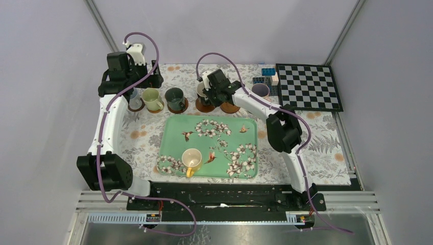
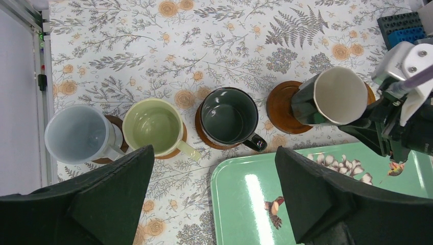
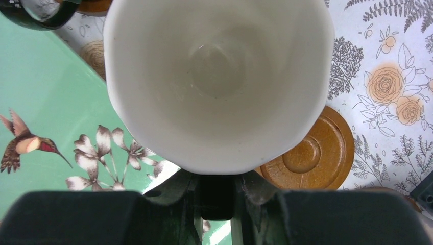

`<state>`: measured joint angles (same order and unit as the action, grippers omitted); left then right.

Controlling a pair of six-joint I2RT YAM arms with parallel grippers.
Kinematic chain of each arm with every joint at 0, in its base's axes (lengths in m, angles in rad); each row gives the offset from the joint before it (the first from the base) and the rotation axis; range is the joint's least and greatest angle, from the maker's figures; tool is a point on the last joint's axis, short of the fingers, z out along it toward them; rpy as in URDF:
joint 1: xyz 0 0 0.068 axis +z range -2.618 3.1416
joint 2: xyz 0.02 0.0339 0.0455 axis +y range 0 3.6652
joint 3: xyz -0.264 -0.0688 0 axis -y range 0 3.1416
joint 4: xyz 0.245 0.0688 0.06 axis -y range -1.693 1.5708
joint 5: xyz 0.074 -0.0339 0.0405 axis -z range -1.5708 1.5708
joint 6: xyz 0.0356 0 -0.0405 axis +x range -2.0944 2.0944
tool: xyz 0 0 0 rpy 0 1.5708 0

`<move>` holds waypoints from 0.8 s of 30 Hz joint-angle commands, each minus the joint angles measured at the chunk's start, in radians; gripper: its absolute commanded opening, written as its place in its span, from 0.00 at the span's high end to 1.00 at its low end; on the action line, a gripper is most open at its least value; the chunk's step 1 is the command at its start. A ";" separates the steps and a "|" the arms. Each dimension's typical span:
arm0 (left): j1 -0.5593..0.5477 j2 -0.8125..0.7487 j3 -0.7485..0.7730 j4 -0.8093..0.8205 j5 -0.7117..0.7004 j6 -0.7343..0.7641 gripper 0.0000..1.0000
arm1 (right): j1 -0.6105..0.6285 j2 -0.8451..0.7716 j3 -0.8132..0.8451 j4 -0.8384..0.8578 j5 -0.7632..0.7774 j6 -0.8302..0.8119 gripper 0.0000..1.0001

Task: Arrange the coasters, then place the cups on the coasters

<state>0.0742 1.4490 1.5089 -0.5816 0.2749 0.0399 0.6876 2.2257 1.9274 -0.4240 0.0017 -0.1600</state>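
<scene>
The right jaws grip a cream-lined cup (image 3: 217,81), tilted over a brown coaster (image 3: 311,153). The left jaws stand wide open near 3 seated cups (image 2: 153,125).

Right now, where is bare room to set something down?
Free: the tray right of the yellow cup; the cloth behind the cup row. Crowded: the row itself, pale blue cup to purple-lined cup, with the right gripper holding the cream cup beside a bare coaster.

Three cups (image 2: 229,116) upright on brown coasters (image 2: 207,139)
</scene>
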 commanded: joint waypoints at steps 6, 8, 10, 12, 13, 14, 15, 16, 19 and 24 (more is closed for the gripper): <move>0.010 0.008 0.038 0.039 -0.002 -0.011 0.01 | -0.033 0.046 0.179 -0.005 -0.025 0.043 1.00; 0.011 0.010 0.039 0.039 -0.001 -0.011 0.01 | -0.034 0.064 0.204 -0.022 -0.031 0.050 1.00; 0.011 0.012 0.040 0.038 -0.001 -0.009 0.01 | -0.033 0.078 0.227 -0.038 -0.037 0.056 1.00; 0.012 0.013 0.038 0.039 0.002 -0.009 0.01 | -0.033 0.087 0.244 -0.050 -0.048 0.061 1.00; 0.013 0.014 0.038 0.038 0.003 -0.010 0.01 | -0.034 0.089 0.246 -0.055 -0.053 0.064 1.00; 0.012 0.014 0.037 0.039 0.004 -0.009 0.01 | -0.034 0.089 0.246 -0.057 -0.057 0.067 1.00; 0.012 0.013 0.037 0.039 0.004 -0.010 0.01 | -0.033 0.090 0.246 -0.060 -0.061 0.069 1.00; 0.013 0.013 0.035 0.039 0.003 -0.010 0.01 | -0.033 0.092 0.245 -0.065 -0.063 0.070 1.00; 0.014 0.015 0.035 0.039 0.005 -0.011 0.01 | -0.033 0.092 0.240 -0.073 -0.068 0.072 1.00; 0.015 0.019 0.035 0.039 0.013 -0.017 0.01 | -0.030 0.072 0.196 -0.045 -0.076 0.074 1.00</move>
<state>0.0814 1.4620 1.5089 -0.5816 0.2760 0.0395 0.6537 2.3409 2.1025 -0.5503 -0.0475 -0.0986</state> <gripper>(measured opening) 0.989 0.245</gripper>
